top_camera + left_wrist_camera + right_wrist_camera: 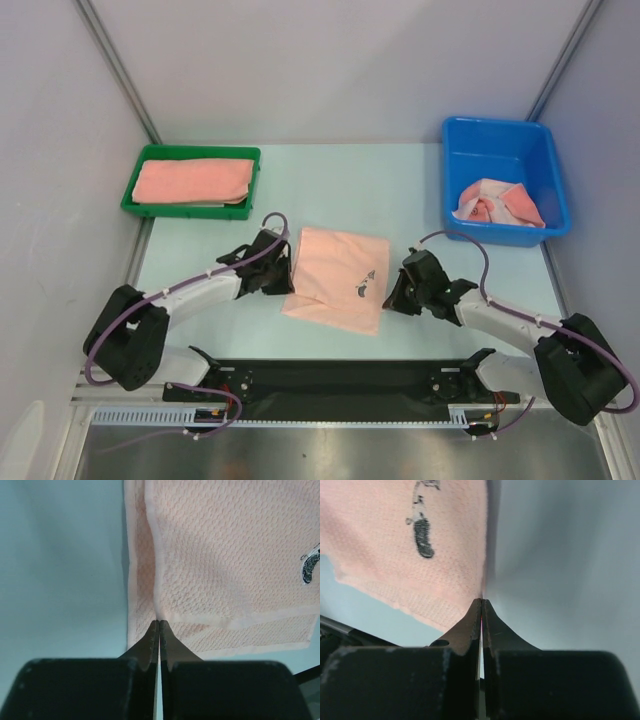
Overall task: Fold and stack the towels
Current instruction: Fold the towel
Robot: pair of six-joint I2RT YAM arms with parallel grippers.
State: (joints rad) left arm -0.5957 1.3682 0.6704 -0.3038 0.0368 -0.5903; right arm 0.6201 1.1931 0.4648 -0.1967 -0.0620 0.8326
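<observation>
Peach waffle cloth towel with small dark motif [335, 278] lies mid pale-green table [340, 175], between my grippers. Left gripper [285, 275] pinches its left edge and right gripper [392, 293] pinches its right edge, both equally near.

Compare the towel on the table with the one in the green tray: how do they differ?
The table towel is pale peach with a small dark motif; the tray towel is deeper salmon, no motif showing.
The table towel is folded over on itself on the table; the tray towel sits folded in the green tray.
The left gripper and right gripper are shut on the table towel's edges; nothing touches the tray towel.
Both are pinkish cloth.
</observation>
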